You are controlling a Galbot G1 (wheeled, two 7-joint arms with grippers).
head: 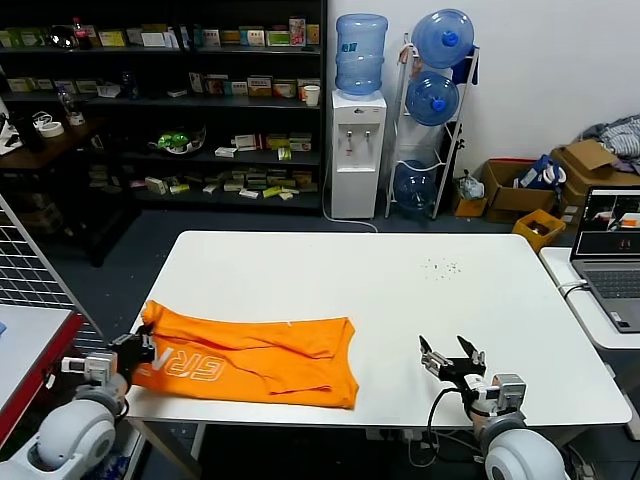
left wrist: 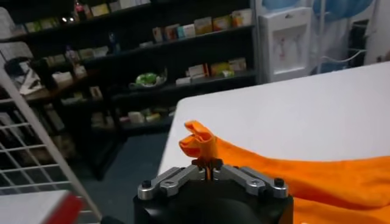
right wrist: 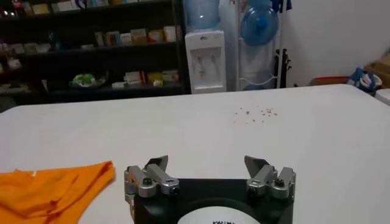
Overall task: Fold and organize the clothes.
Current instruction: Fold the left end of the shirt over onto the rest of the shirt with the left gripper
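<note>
T-shirt (head: 255, 360): bright orange, partly folded into a band with white lettering showing, lying on the white table (head: 400, 290) along its near edge. The cloth is judged light, soft and limp; take hold at a hem or corner. The left gripper (head: 143, 352) has its jaws clamped on the shirt's end corner. The right gripper (head: 452, 358) hovers beside the shirt's other end, jaws wide apart and holding nothing.

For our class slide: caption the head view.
Left gripper pinches the orange T-shirt's edge on the white table; right gripper waits open.
</note>
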